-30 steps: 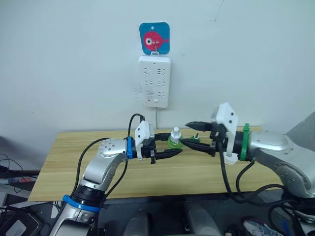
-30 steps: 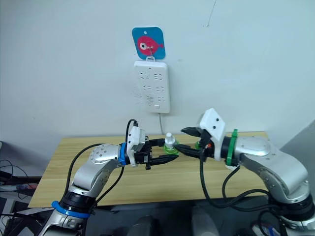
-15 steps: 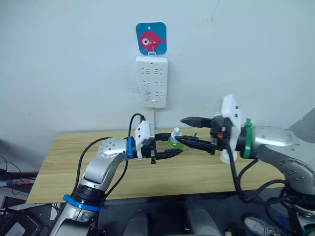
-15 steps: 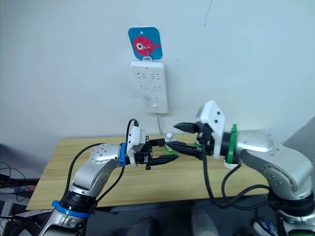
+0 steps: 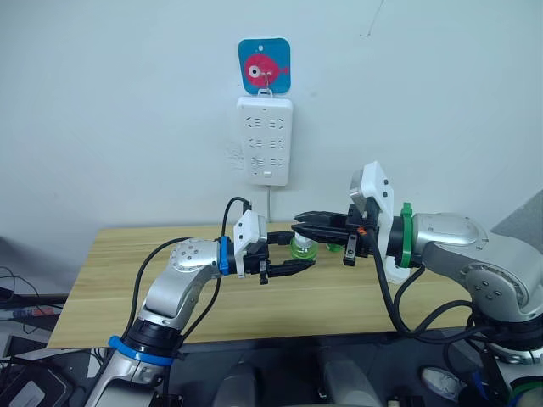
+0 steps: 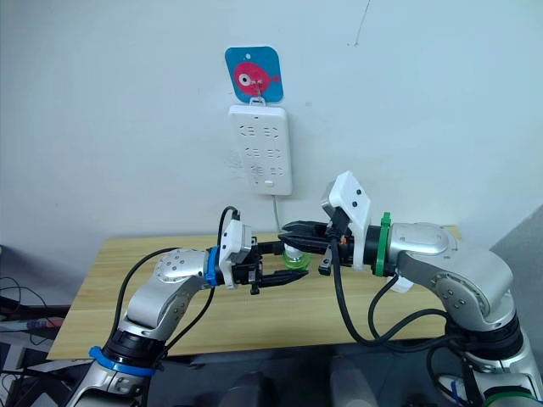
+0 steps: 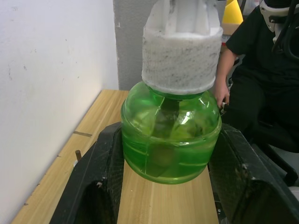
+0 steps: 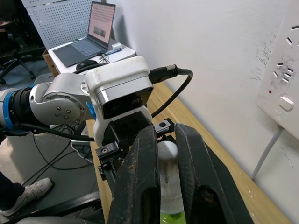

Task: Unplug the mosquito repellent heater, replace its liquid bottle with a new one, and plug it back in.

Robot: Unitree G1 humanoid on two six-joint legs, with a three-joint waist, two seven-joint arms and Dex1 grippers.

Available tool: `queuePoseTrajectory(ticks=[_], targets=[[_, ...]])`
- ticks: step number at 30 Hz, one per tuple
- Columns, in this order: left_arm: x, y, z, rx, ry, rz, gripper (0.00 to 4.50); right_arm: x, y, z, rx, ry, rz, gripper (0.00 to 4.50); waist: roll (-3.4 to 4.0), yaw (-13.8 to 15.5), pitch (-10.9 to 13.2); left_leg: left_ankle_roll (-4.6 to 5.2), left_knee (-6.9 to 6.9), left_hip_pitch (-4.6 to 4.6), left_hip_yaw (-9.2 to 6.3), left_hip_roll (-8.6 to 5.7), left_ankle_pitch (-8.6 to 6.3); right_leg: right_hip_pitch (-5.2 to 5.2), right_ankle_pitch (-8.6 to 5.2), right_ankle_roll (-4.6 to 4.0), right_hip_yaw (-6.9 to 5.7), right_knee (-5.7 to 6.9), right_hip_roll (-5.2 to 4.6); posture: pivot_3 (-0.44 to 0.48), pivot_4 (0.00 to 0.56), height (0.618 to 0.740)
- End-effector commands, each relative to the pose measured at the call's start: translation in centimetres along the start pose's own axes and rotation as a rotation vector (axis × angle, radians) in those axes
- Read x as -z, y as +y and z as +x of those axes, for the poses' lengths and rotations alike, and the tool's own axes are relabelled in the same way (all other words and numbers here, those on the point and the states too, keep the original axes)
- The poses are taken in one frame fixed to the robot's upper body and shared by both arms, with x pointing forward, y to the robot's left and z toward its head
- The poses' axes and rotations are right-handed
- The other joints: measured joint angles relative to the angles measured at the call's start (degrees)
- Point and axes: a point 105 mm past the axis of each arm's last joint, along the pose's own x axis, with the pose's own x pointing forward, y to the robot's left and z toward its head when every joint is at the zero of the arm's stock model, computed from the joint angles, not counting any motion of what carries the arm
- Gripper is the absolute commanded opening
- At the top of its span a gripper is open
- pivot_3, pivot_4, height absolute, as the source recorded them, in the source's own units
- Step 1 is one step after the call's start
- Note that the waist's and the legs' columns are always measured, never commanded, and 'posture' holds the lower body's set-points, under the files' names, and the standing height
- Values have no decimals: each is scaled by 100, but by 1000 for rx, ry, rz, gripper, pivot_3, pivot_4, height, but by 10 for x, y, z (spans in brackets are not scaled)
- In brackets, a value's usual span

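The new one (image 7: 170, 135), a small green bottle with a white cap (image 7: 182, 60), stands upright between my left gripper's (image 5: 299, 251) fingers, which are shut on its body above the table. My right gripper (image 5: 299, 229) comes in from the right, and its fingers (image 8: 140, 163) are shut on the white cap (image 8: 168, 158). A bit of green beside the right fingers, low over the table, looks like the liquid bottle (image 5: 333, 248). A rounded white piece under my right forearm may be the mosquito repellent heater (image 5: 392, 271), mostly hidden.
The white power strip (image 5: 265, 140) hangs on the wall under a blue fish plaque (image 5: 264, 65), its cord dropping behind the wooden table (image 5: 127, 271). A person in black (image 7: 261, 70) sits past the table's end. A laptop (image 8: 93, 37) rests on a side desk.
My right gripper has moved left to the bottle and gone from open to shut on its white cap. The left gripper has kept hold of the bottle without moving.
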Motion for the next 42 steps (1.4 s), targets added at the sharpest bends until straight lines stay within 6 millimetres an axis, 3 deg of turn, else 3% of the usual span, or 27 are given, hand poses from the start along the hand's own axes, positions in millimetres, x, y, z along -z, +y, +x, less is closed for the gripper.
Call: queuePoseTrajectory(ticks=[1, 5, 9, 12, 18, 21, 23, 25, 30, 39, 42], targets=[[-9, -2, 2, 7, -23, 41, 2212, -18, 8, -1, -28, -51, -83, 187, 0, 0, 0, 0, 0, 0, 0, 0, 0, 0, 0, 0, 0, 0, 0, -139, 132, 733], [1, 0, -3, -14, 24, 29, 2212, -43, 4, -11, 3, -124, -125, 187, 0, 0, 0, 0, 0, 0, -2, 0, 0, -1, 0, 0, 1, 0, 0, -141, 135, 733], [19, 4, -18, -65, 87, -6, 2212, -46, -6, -15, 87, -142, -132, 187, 1, -5, 2, 0, -3, 0, -5, 1, 0, 0, 0, 0, -1, -2, 0, -158, 149, 733], [30, 8, -37, -127, 136, -29, 2212, -20, -24, -12, 207, -125, -112, 187, 0, -8, 6, 0, -8, 2, -3, 4, 0, -1, -1, 1, 0, -4, 1, -164, 168, 733], [40, -7, -61, -175, 192, -71, 2212, 64, -58, -2, 441, -36, -129, 187, 9, -8, 59, -1, -33, 8, 8, 5, 1, -10, -16, 25, 17, -16, -3, -133, 202, 733], [38, -18, -65, -176, 202, -83, 2212, 100, -69, 1, 532, -20, -98, 187, 13, -4, 108, -1, -52, 15, 8, 7, 1, -10, -13, 21, 22, -26, -7, -107, 219, 733], [33, -24, -63, -179, 197, -87, 2212, 136, -76, -1, 593, 20, -49, 187, 8, 8, 159, -1, -53, 16, 6, 8, 1, -10, -1, -1, 21, -25, -19, -81, 235, 733], [27, -27, -63, -176, 196, -88, 2212, 156, -79, -5, 634, 46, -29, 187, 10, 27, 225, -1, -53, 19, 0, 8, 1, -7, 0, -2, 16, -23, -29, -66, 253, 733], [18, -31, -64, -160, 204, -92, 2212, 179, -91, -13, 736, 60, 4, 187, 30, 35, 404, -2, -53, 18, 2, 6, 2, -10, -1, -3, 20, -19, -30, -49, 282, 733], [10, -28, -62, -145, 206, -91, 2212, 201, -101, -15, 812, 76, 25, 187, 30, 34, 531, -2, -59, 16, -3, 5, 2, -13, 0, -4, 17, -17, -30, -47, 290, 733], [10, -29, -60, -133, 205, -88, 2212, 202, -103, -19, 833, 63, 40, 1143, 30, 32, 533, -2, -59, 15, -4, 5, 2, -14, 0, -4, 17, -19, -31, -47, 290, 733]])
